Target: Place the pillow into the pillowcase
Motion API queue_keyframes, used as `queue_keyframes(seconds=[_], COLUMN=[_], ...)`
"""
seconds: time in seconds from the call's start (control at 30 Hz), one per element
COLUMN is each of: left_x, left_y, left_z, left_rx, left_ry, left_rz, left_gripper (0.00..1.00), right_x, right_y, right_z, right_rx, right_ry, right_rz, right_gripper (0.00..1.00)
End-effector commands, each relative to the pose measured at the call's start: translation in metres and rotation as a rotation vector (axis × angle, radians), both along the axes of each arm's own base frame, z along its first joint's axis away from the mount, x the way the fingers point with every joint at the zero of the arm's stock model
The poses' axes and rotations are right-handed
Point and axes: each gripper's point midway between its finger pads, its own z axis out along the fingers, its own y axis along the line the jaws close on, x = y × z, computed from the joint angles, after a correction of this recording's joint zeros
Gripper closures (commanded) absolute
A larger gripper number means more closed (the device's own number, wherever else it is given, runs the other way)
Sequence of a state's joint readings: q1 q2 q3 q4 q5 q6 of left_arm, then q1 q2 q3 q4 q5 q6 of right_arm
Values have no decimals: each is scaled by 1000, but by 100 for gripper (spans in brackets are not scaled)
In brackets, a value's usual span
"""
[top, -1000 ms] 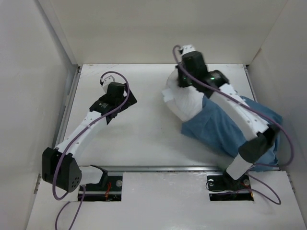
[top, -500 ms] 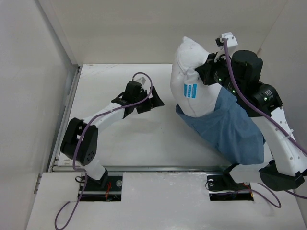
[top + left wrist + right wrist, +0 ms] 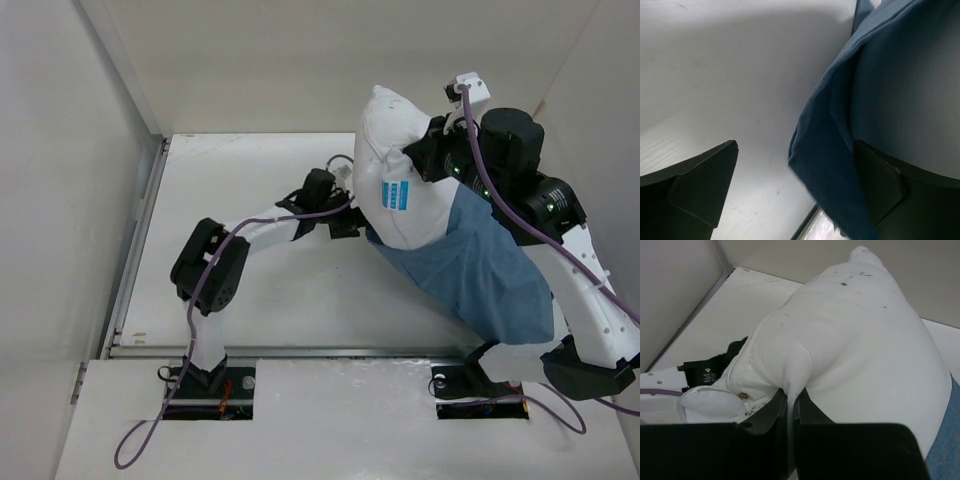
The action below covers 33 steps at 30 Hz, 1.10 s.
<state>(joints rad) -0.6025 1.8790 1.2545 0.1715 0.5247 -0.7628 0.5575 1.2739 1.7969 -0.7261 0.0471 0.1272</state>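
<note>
here the right gripper [image 3: 790, 399] is pinched tight on a fold of the pillow [image 3: 398, 165], holding it up on end in the upper right of the top view. its lower end sits inside the pillowcase [image 3: 480, 275], which drapes toward the lower right. the left gripper [image 3: 795, 172], low over the desk [image 3: 260, 290], is spread wide around the pillowcase's edge.
</note>
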Motion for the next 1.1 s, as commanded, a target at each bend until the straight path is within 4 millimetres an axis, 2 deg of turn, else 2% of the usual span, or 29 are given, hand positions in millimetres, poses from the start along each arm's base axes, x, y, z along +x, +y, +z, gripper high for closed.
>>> queue_keyframes(seconds=[0.0,0.03,0.07,0.1,0.13,0.17,0.2,0.23,0.27,0.3,0.33,0.37,0.4,0.43,0.47,0.5,0.53,0.6,0.63,0.67,0.73,0.77,0.8,0.83,0.87,0.97,1.0,1.07], left_x=[-4,-7,-11,-13,-13,-15,-19,-19,-18,-17,-16,-11,-5,2,7,15,17,27,29,28,28,28,27,25,26,26,26,27], left_y=[-33,-41,-50,-56,-58,-67,-74,-76,-77,-78,-76,-70,-55,-41,-28,-4,12,39,54,59,66,66,67,63,62,63,65,69], left_z=[20,13,25,26,31,40,51,57,59,77,84,92,119,115,121,145,135,140,149,141,135,133,126,120,111,101,95,96], left_rx=[-71,-66,-87,-96,-107,-131,-154,-170,-176,-199,-205,-208,-228,-197,-187,-201,-172,-147,-144,-124,-108,-104,-95,-89,-81,-63,-52,-30], left_ry=[-26,-17,-34,-39,-44,-77,-98,-110,-119,-164,-194,-232,-287,-306,-330,-377,-375,-405,-423,-422,-411,-420,-408,-398,-385,-378,-370,-391], left_rz=[-82,-97,-125,-142,-152,-168,-192,-204,-204,-209,-202,-177,-131,-73,-32,28,68,154,196,208,226,222,221,211,210,204,211,223], left_gripper=[0,0,0,2,8,39,63,85,100,100,100,100,100,100,100,100,100,100,100,100,100,100,100,100,100,100,100,100], right_x=[-15,-16,-16,-16,-22,-20,-23,-22,-20,-22,-20,-15,-14,-17,-11,-14,-17,-21,-24,-27,-36,-39,-40,-46,-52,-66,-75,-76], right_y=[-2,0,0,0,-1,0,-2,0,2,1,0,0,-3,-5,-8,-9,-15,-17,-20,-14,-1,3,4,7,6,-2,-9,-31], right_z=[75,75,75,75,79,74,77,70,62,55,47,28,18,7,-16,-26,-39,-70,-83,-90,-99,-100,-91,-69,-53,-3,16,34], right_rx=[129,137,138,138,152,145,151,143,134,122,109,90,75,57,19,1,-17,-73,-101,-107,-117,-123,-108,-83,-61,26,65,116], right_ry=[-204,-199,-199,-199,-204,-193,-202,-187,-171,-151,-131,-86,-66,-43,5,24,60,130,168,183,207,204,188,139,105,-18,-76,-127], right_rz=[34,43,43,43,51,51,51,62,62,61,52,32,13,7,-27,-36,-60,-68,-68,-43,33,56,67,93,102,112,112,11], right_gripper=[100,100,100,100,100,100,100,100,100,100,100,100,100,100,100,100,100,100,100,100,79,66,53,27,19,11,11,9])
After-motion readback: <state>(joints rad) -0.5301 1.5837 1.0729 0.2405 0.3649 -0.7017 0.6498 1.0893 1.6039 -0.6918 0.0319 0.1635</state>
